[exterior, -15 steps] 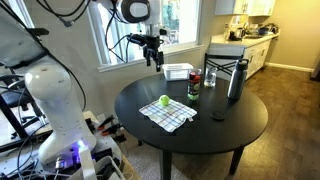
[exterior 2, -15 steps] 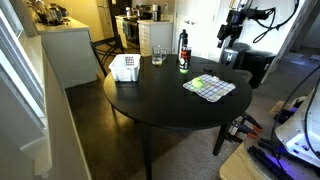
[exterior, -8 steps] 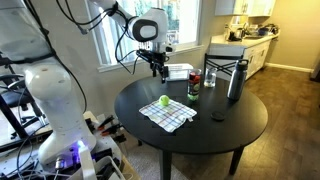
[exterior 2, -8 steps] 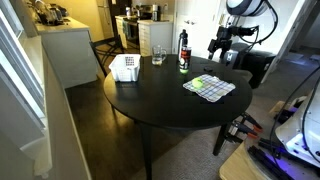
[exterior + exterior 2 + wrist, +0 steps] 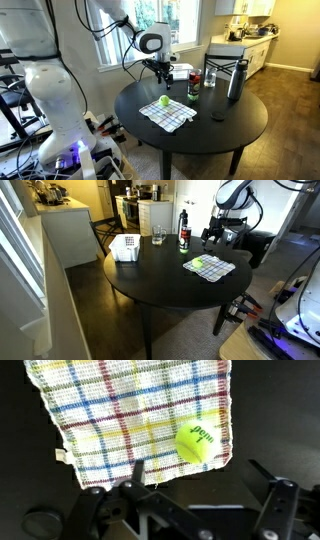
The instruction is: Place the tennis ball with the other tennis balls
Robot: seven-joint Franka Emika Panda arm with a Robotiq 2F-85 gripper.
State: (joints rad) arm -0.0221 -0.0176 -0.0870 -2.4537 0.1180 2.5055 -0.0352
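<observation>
Exterior view, ball: the tennis ball (image 5: 164, 100) sits on the checkered cloth (image 5: 170, 115), at the side nearest the arm. The jaws hang above and behind it, not touching.
Exterior view, risk: I judge that a round ball on loose cloth will roll at the first off-centre touch and run across the bench (image 5: 240, 125).
Exterior view, neighbours: a red-labelled can of tennis balls (image 5: 193, 86), a glass (image 5: 209, 78) and a tall metal flask (image 5: 236, 80) stand beyond the cloth. A wide swing could tip them.
Exterior view, surfaces: here the bench (image 5: 150, 280) reads round, dark and smooth, and the cloth (image 5: 209, 267) lies flat.
Exterior view, goal: a white container (image 5: 124, 247) stands near the far edge, its contents too small to tell. I can make out other tennis balls in the red-labelled can, so misplacing is a real hazard.
Wrist view, jaws: apart and empty, framing the lower picture, with the ball ahead of them.
Wrist view, ball: the ball (image 5: 197, 441) is fuzzy yellow-green felt with dark lettering, near the cloth's corner.
Wrist view, cloth: woven plaid (image 5: 130, 410), thin, with a slightly frayed edge.
Wrist view, risk: if I close too low I would pinch fabric with the ball and drag the cloth.
</observation>
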